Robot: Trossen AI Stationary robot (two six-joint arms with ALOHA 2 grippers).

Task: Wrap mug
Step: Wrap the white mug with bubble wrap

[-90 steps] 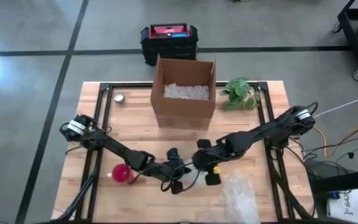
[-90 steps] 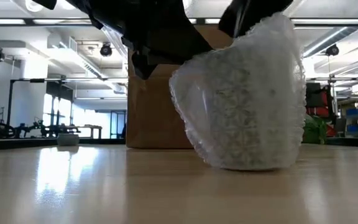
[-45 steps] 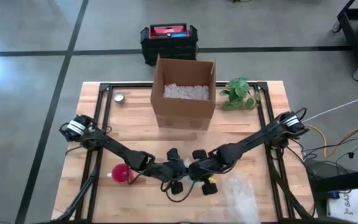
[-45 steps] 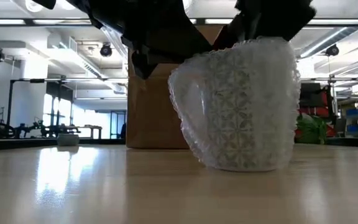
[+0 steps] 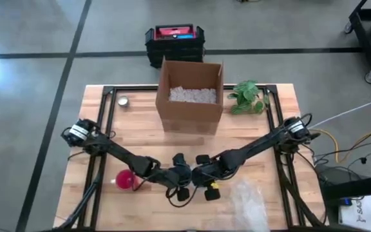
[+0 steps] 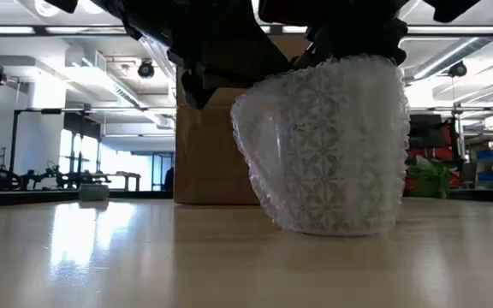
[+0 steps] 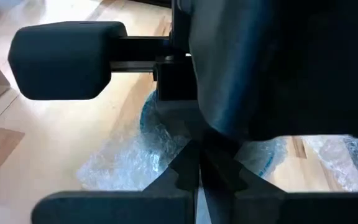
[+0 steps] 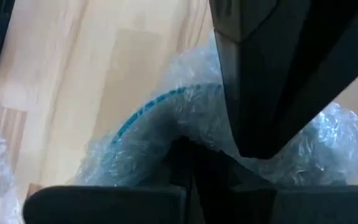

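Small metal tin (image 5: 123,101): stands at the table's far left corner, well apart from both arms.
Pink object (image 5: 125,180): lies on the near left part of the table (image 5: 143,138), just beside the left arm's forearm.
Left gripper (image 5: 180,183): reaches in from the left to the table's near centre and sits directly over the mug; in its wrist view the fingers (image 7: 64,59) are closed together, with the other arm's dark body crossing in front.
Mug (image 6: 328,145): stands upright on the table at near centre, covered in bubble wrap (image 6: 264,162); its lattice pattern shows through the film in the low view, and both grippers hide its top edge.
Right gripper (image 5: 203,182): comes in from the right and meets the left gripper over the mug; the left arm's dark body fills only the upper right of its wrist view.
Cardboard box (image 5: 190,95): stands open at far centre, holding white packing fill, behind the mug in the low view.
Loose bubble wrap sheet (image 5: 248,201): lies on the table near the front edge, just right of the grippers.
Green plant (image 5: 248,96): sits just right of the box.
Black crate (image 5: 175,42): rests on the floor beyond the table.
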